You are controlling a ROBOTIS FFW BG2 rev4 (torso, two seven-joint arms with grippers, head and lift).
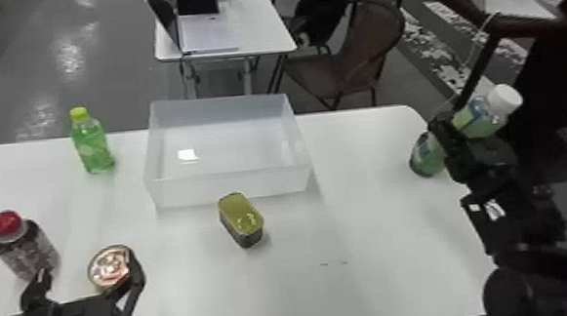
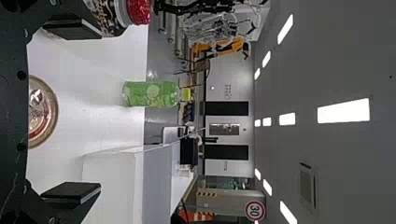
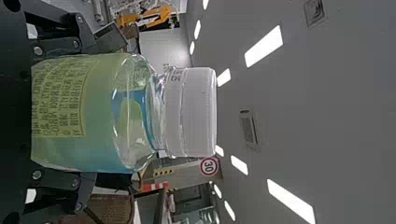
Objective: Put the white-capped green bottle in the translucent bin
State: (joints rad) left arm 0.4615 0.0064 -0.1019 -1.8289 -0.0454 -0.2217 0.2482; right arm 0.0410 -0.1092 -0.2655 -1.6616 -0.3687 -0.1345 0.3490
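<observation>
My right hand point(image 1: 445, 143) closed around the green bottle point(image 1: 475, 116), white cap up, at the bench's point(image 1: 377, 235) right edge, well apart from the bin point(image 1: 231, 186), my left hand point(image 1: 87, 271) spread wide near the round can point(image 1: 107, 271)

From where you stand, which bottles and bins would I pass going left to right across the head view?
Red-capped dark plastic bottle, small green bottle with a yellow-green cap, translucent rectangular plastic bin, white-capped green bottle.
</observation>
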